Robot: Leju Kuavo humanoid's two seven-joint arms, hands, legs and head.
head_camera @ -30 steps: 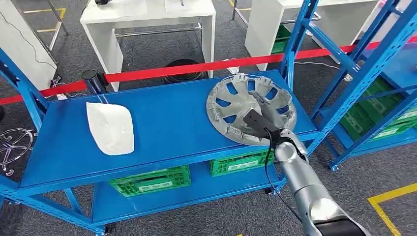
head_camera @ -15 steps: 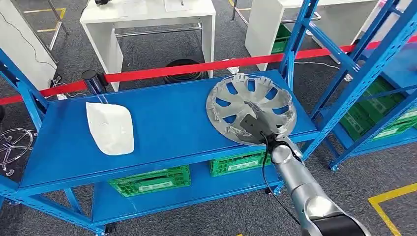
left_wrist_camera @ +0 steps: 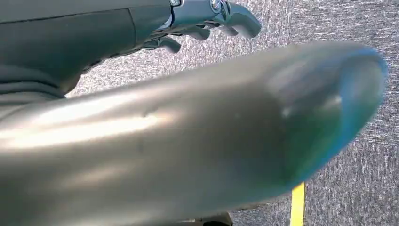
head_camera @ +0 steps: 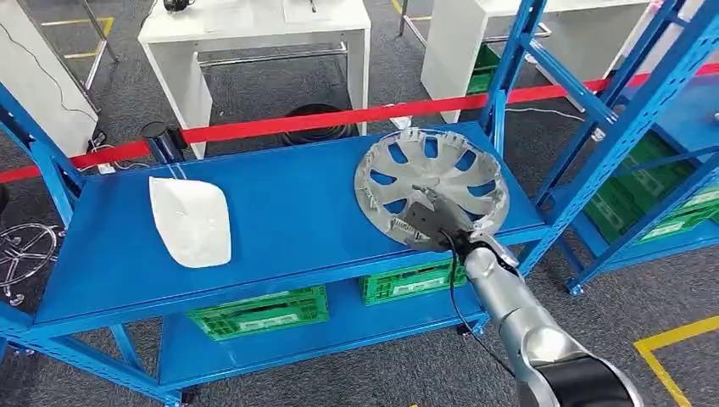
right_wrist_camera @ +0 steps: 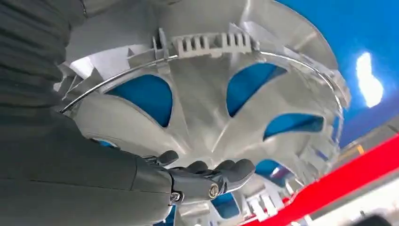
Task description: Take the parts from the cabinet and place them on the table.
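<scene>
The right hand (head_camera: 426, 222) was over the round silver plastic wheel cover (head_camera: 432, 186), which lay on the blue metal shelf (head_camera: 288, 212) beneath it. A white moulded plastic panel (head_camera: 191, 220) rested well apart, far to its left. The left hand (left_wrist_camera: 207, 19) hung with fingers curled, holding nothing.

A silver-grey wheel cover (head_camera: 432, 185) lies inner side up on the right end of the blue cabinet shelf (head_camera: 288, 212), near its front right corner. It is round, with curved spokes and teardrop openings through which the blue shelf shows, a thin wire ring and small clips along its rim. Its near edge sits tilted over the shelf's front lip. A white, rounded, shield-shaped panel (head_camera: 192, 220) lies flat on the left part of the same shelf, well apart from the wheel cover.
</scene>
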